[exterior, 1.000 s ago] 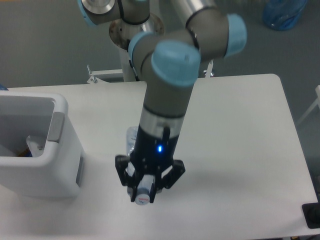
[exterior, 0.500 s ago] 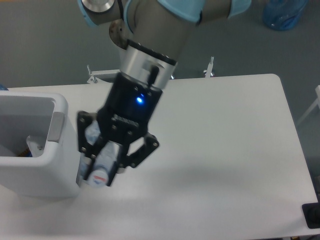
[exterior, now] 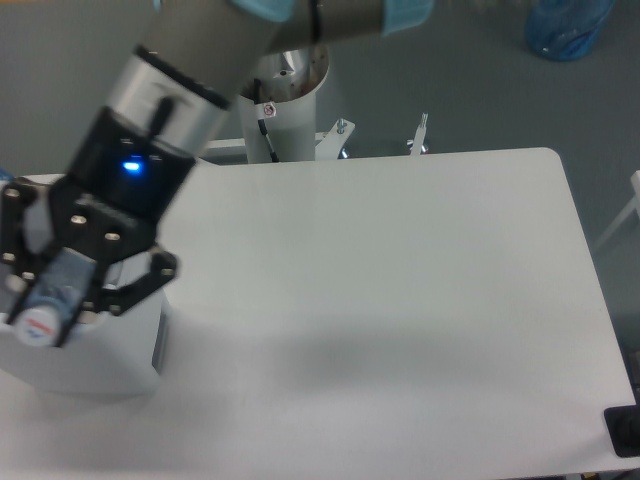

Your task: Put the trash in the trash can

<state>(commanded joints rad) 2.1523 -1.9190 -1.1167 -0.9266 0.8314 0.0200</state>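
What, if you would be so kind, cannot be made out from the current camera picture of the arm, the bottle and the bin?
- Trash can interior: hidden in the camera view by the gripper and arm, so its contents cannot be seen.
- Bottle: only its lower end shows between the fingers; the rest is covered by the gripper.
- Cup scrap: not visible anywhere.
- Upper arm: cut off by the top edge.
- Black item: cut off at the right edge, unidentifiable.

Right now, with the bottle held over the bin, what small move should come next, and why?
Probably open the gripper: it is shut on the bottle, which seems to hang above the trash can, so releasing should drop it in.
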